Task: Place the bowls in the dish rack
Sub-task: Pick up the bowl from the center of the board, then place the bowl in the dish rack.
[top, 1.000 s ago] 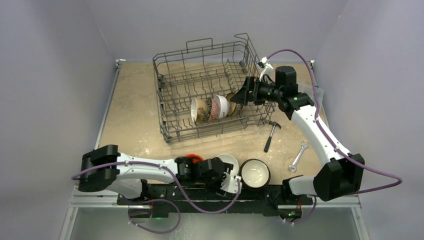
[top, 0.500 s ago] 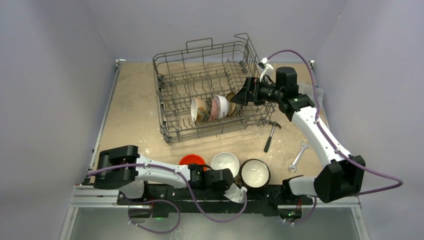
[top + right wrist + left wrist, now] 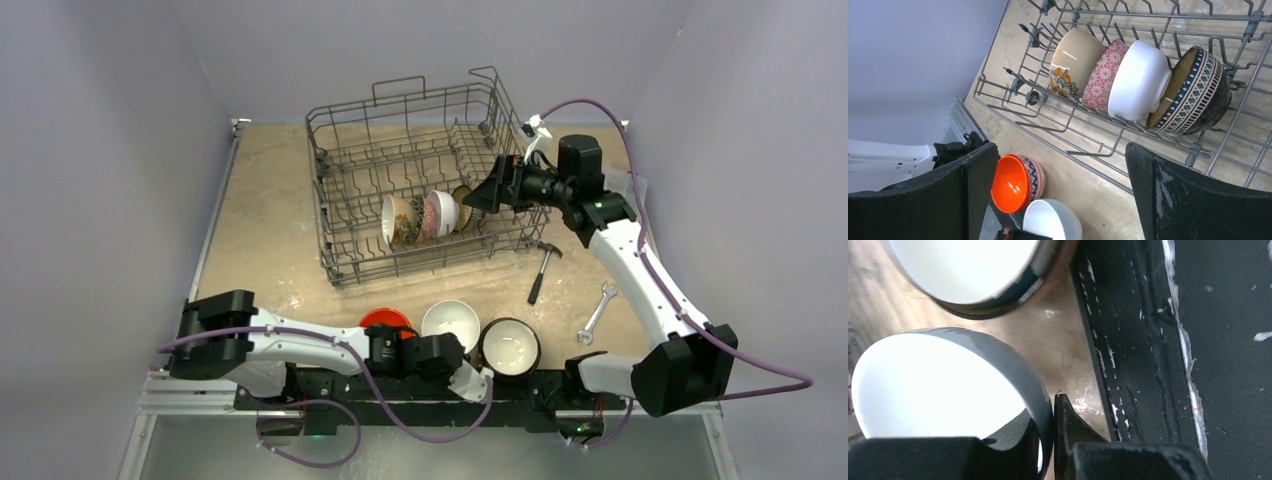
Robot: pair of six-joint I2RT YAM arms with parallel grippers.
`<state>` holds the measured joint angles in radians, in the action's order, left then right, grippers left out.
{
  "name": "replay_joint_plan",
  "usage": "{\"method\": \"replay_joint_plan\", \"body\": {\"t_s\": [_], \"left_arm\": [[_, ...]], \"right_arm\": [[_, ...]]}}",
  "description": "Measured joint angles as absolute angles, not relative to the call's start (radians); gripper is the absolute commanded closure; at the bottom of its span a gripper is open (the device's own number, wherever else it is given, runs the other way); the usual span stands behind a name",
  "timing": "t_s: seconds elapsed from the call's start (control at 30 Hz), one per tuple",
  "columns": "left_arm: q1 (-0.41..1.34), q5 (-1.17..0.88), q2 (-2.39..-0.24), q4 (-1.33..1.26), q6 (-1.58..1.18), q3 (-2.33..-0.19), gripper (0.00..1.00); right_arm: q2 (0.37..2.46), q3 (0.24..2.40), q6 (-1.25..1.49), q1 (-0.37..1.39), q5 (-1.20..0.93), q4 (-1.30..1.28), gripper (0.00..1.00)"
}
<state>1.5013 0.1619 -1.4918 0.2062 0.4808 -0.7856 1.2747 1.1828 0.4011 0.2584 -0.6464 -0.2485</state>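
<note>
My left gripper (image 3: 452,347) is shut on the near rim of a white bowl (image 3: 450,320) that sits on the table by the arm bases. In the left wrist view one finger is inside the white bowl (image 3: 938,385) and the other outside, with the left gripper (image 3: 1048,412) pinching the wall. An orange-red bowl (image 3: 385,320) stands to its left and a dark bowl with a cream inside (image 3: 511,345) to its right. The dish rack (image 3: 345,150) holds several bowls on edge: floral beige (image 3: 1073,62), pink-patterned (image 3: 1105,75), white (image 3: 1138,80), blue-patterned (image 3: 1193,92). My right gripper (image 3: 478,197) hangs open and empty over the rack's right side.
A hammer (image 3: 541,270) lies on the table just right of the rack's front corner. A wrench (image 3: 598,312) lies further right, near the right arm. The black base rail (image 3: 1148,340) runs close in front of the held bowl.
The left gripper has closed onto the white bowl's rim. The right arm has barely moved.
</note>
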Motion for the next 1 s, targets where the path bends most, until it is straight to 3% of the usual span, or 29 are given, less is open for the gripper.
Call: {"method": "replay_joint_plan", "body": {"t_s": [0.5,1.0], "left_arm": [[1.402,0.039,-1.202,0.062,0.397,-0.772,1.00],[0.881,-0.325,-1.002,-0.276,0.184,-0.738,1.00]], "right_arm": [[1.260,1.195,0.427,0.256,-0.647,-0.282,0.01],[1.205,1.273,0.480,0.256,-0.622,-0.266,0.01]]}}
